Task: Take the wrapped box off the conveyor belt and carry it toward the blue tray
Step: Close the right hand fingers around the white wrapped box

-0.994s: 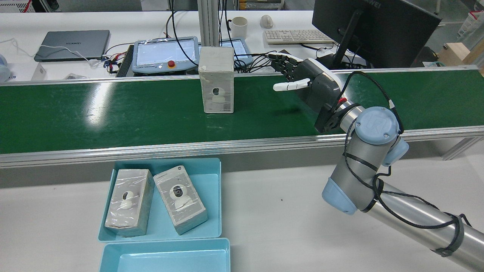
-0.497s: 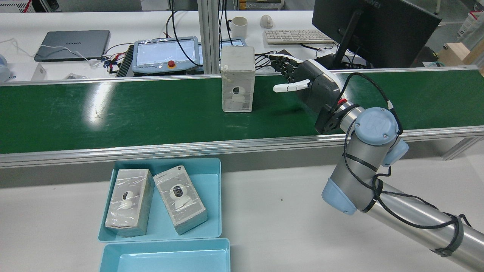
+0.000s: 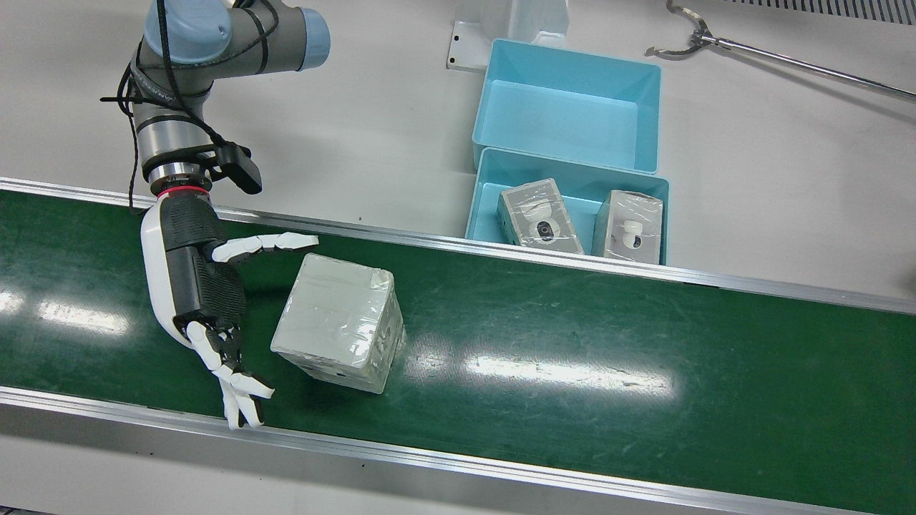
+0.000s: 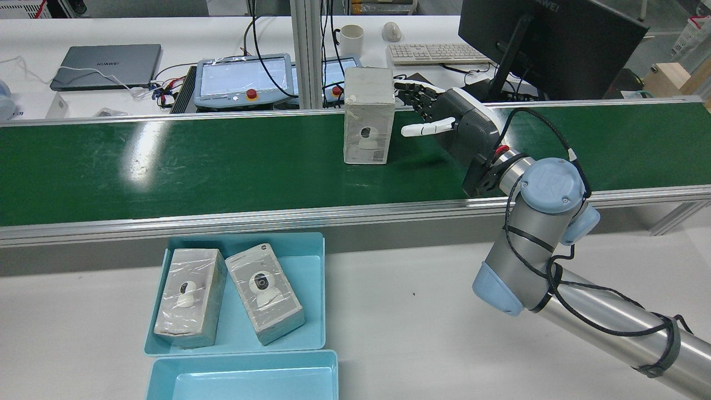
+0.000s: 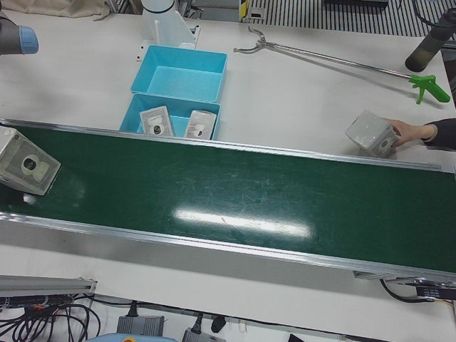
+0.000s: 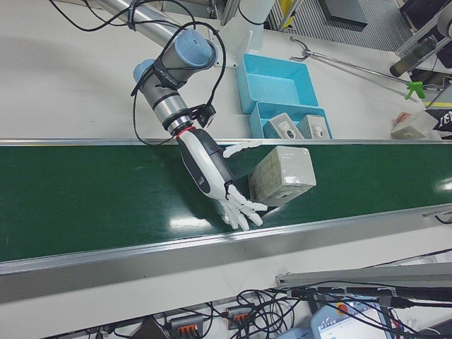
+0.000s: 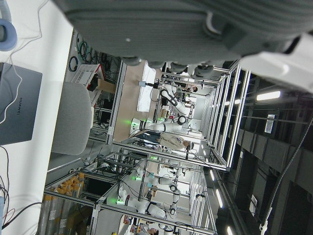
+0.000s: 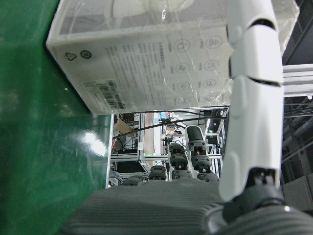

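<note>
Change: the box (image 4: 368, 116) has ridden the belt (image 4: 166, 166) rightward since a second ago – then well clear of the right hand (image 4: 444, 119), now just beside its fingertips.
Meaning: I judge the grasp is due; the hand can close as the box comes between thumb and fingers.
Box: upright on the belt, no contact that I can see.
Right hand: spread wide and empty, thumb toward the near side of the box, fingers toward the far side.
Left hand: its own camera shows the palm and the lab beyond – it is open and empty.
Trays: two blue – the tray (image 4: 308, 261) nearest the belt and an empty one.
Boxes: four wrapped – two in the tray, one on the belt, one under a person's hand (image 5: 408, 131) on the counter (image 5: 299, 100).
</note>
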Robot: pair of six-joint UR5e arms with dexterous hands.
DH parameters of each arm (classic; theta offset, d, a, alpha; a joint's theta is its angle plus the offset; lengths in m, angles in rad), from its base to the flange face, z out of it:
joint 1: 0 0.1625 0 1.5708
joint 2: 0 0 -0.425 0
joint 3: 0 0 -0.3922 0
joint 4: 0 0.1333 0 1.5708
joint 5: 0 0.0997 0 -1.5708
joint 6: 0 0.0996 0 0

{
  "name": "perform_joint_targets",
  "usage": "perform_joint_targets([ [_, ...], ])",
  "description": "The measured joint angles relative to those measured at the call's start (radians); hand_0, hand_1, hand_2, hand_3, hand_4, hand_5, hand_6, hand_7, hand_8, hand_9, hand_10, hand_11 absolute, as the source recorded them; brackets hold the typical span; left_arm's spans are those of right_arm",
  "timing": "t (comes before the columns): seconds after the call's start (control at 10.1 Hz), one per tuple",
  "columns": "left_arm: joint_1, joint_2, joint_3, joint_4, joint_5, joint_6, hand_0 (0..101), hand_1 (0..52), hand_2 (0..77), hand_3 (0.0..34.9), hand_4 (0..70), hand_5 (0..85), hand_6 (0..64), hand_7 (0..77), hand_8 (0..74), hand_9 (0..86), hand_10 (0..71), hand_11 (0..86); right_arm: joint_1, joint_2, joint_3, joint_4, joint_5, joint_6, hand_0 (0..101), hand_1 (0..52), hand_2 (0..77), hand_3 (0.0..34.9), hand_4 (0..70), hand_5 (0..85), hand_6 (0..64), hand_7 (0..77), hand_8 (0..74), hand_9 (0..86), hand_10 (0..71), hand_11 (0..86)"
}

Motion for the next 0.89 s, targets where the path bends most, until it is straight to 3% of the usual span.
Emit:
perform_joint_targets([
  [0.89,0.000,0.000,0.000,0.000,0.000,0.000,0,0.0,1.1,0.0,0.0,1.1,0.5,0.5,0.5,0.0,0.5,0.5,-0.001,0.003,-0.029,0.001,0.001,-0.003,48,14.7,12.5,0.0,10.4,20.2,2.7,3.8,1.1,4.4,0.0,1.1],
])
